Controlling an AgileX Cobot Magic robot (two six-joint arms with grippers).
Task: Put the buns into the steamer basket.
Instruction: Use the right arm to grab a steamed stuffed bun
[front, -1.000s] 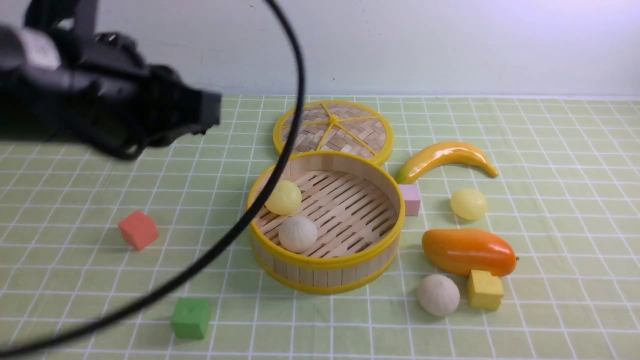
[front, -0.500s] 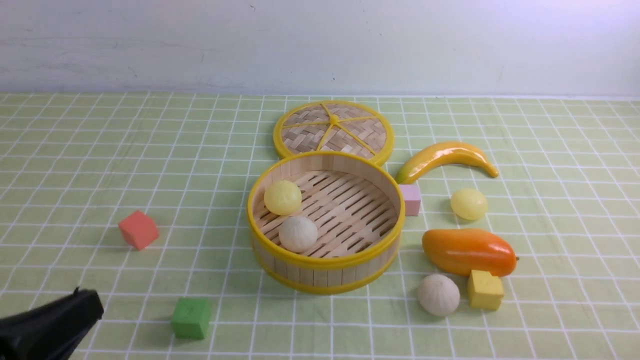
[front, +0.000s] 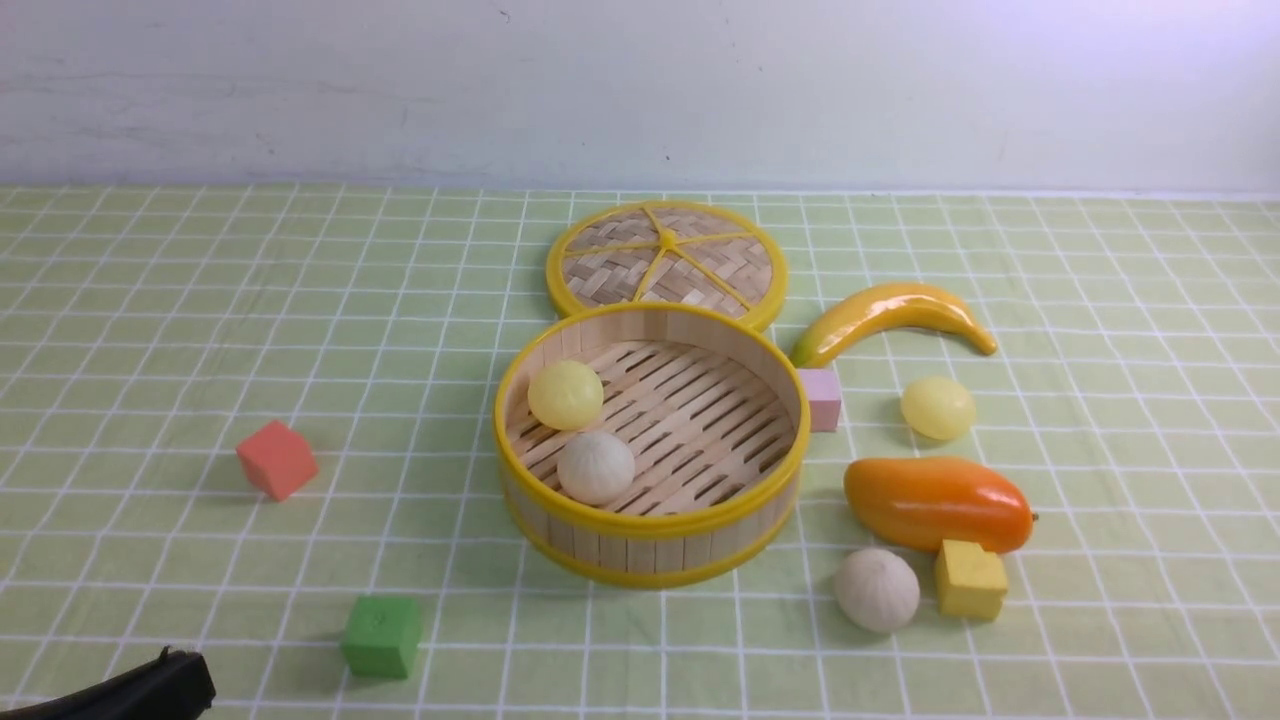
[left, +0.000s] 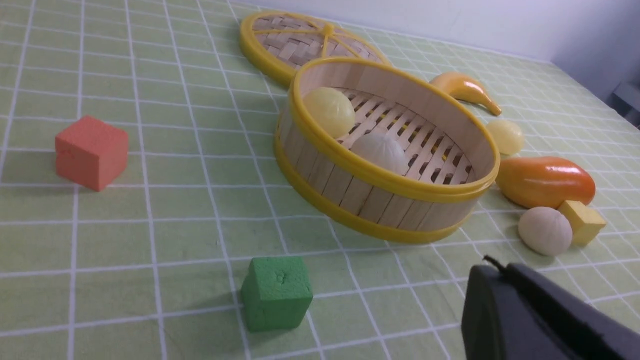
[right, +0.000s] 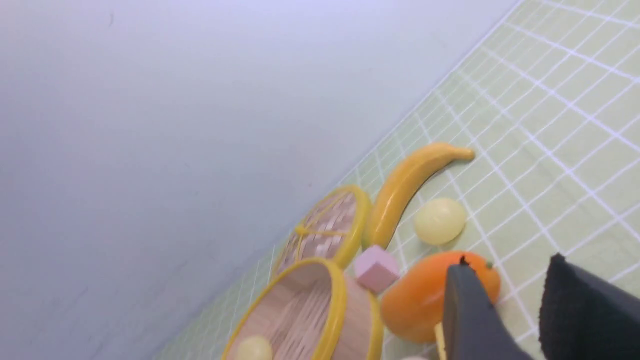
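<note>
The steamer basket (front: 650, 548) stands mid-table and holds one yellow bun (front: 565, 394) and one off-white bun (front: 596, 467). A second yellow bun (front: 937, 407) lies on the cloth to its right, and a second off-white bun (front: 877, 589) lies at the near right beside a yellow cube. My left gripper (front: 165, 685) is low at the near left corner. In the left wrist view it (left: 492, 267) is shut and empty, well short of the basket (left: 350, 187). My right gripper (right: 507, 265) is open and empty, raised well short of the mango (right: 420, 295) and the outer yellow bun (right: 440, 220).
The woven lid (front: 665, 258) lies behind the basket. A banana (front: 890, 312), a pink cube (front: 822, 398), an orange mango (front: 935, 503) and a yellow cube (front: 968, 579) crowd the right side. A red cube (front: 277, 459) and a green cube (front: 381, 635) lie on the left.
My left arm has pulled away from high over the table's left side and dropped to the near left corner. The buns and the basket have not moved.
</note>
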